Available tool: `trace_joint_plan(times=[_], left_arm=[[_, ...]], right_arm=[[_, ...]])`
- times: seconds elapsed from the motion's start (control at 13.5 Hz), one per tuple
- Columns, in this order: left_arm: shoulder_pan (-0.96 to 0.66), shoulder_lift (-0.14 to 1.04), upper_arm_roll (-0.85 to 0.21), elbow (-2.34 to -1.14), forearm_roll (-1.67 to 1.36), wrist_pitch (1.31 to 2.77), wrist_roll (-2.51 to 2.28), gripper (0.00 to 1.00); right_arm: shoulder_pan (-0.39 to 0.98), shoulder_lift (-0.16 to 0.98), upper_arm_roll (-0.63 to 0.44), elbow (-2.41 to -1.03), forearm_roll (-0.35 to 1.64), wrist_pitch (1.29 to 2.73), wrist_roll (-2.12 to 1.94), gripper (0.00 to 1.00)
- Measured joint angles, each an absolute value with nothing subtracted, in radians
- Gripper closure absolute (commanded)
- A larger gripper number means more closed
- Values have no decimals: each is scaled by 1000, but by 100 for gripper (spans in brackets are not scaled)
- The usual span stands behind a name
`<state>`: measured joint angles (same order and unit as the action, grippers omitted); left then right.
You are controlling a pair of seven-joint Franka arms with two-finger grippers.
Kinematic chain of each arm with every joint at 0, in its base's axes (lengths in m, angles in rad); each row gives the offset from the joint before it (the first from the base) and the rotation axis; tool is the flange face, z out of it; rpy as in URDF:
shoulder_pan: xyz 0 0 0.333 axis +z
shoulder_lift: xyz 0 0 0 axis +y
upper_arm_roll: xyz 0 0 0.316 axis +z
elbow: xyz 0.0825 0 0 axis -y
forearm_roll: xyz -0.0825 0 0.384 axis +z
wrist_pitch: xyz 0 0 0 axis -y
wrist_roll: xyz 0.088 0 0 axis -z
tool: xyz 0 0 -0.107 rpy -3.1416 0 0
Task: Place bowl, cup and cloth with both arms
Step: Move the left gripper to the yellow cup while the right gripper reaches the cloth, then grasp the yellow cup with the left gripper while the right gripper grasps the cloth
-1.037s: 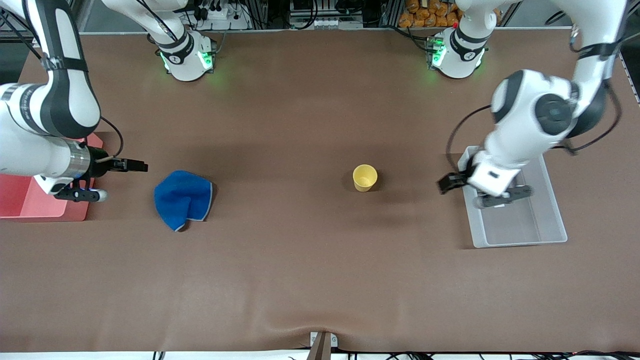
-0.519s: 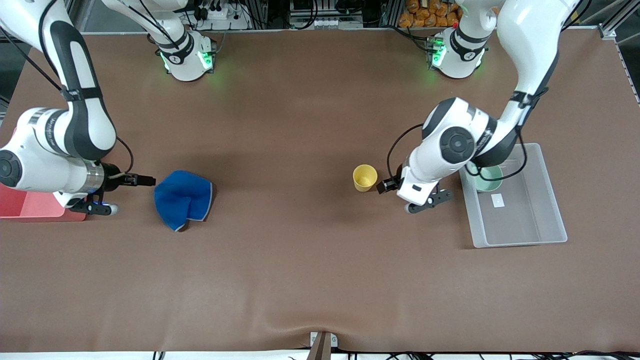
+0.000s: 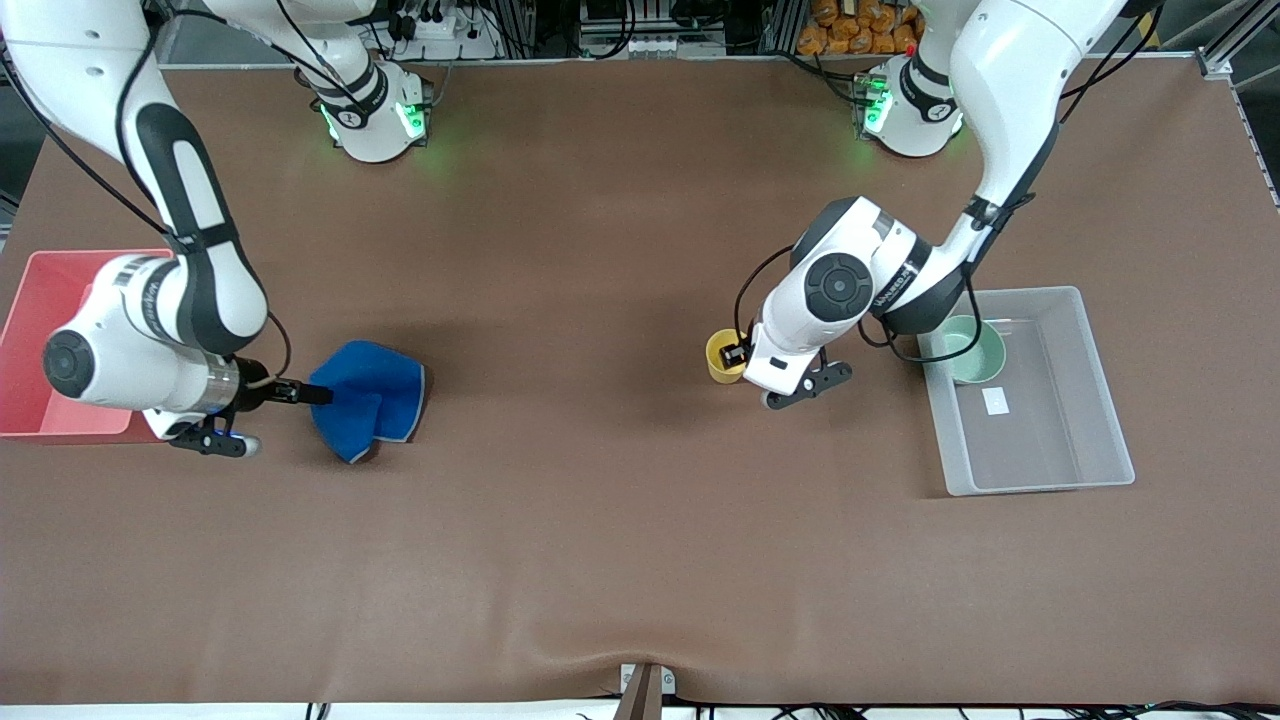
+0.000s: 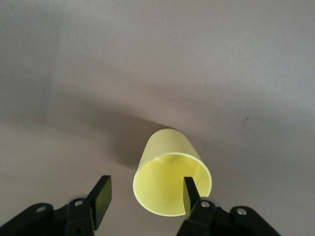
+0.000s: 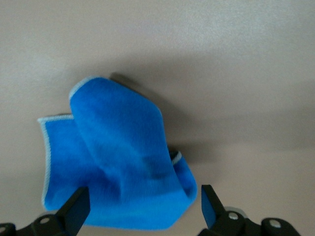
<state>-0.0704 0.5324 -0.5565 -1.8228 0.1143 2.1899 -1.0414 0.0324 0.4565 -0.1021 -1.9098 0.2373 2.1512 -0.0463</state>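
Reaching left tool [image 4: 142, 199] now straddles cup [image 4: 171, 179].

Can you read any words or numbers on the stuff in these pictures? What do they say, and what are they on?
Left arm: dark lettering along its forearm, too small to read.
Right arm: dark lettering on its forearm, too small to read.
Clear bin: a small white label inside, no writing can be made out.
Cup, cloth, bowl: no writing.

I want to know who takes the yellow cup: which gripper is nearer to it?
Left. The left gripper is at the cup, one finger inside its rim and one outside. The right gripper is open at the cloth, toward the right arm's end.
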Motion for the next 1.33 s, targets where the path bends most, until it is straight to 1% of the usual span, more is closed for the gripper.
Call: trace_joint_plan(times=[0.07, 0.22, 0.3, 0.44, 0.52, 0.59, 0.67, 0.74, 1.11, 1.33], left_arm=[[-71, 533, -556, -1833, 114, 2190, -1042, 48], [-76, 536, -556, -1848, 114, 2190, -1053, 60], [-82, 540, -556, -1851, 115, 2190, -1064, 62], [-92, 551, -556, -1853, 115, 2190, -1084, 75], [-94, 554, -556, -1853, 116, 2190, -1085, 84], [-93, 555, -555, -1853, 116, 2190, -1085, 96], [-93, 555, -553, -1853, 116, 2190, -1085, 100], [-93, 555, -551, -1853, 116, 2190, -1085, 100], [-67, 547, -548, -1842, 177, 2185, -1087, 100], [12, 477, -546, -1821, 196, 2123, -1072, 100]], right_arm=[[35, 472, -101, -1910, 237, 2164, -46, 0], [35, 489, -102, -1909, 238, 2169, -46, 0], [35, 494, -102, -1909, 239, 2169, -46, 0], [35, 506, -102, -1909, 241, 2169, -46, 0], [35, 511, -102, -1909, 244, 2169, -46, 28], [35, 514, -102, -1909, 248, 2169, -46, 58], [35, 516, -101, -1909, 251, 2169, -46, 84], [35, 519, -101, -1909, 251, 2169, -46, 100], [35, 532, -101, -1909, 252, 2167, -52, 100], [35, 520, -103, -1895, 252, 2166, -90, 100]])
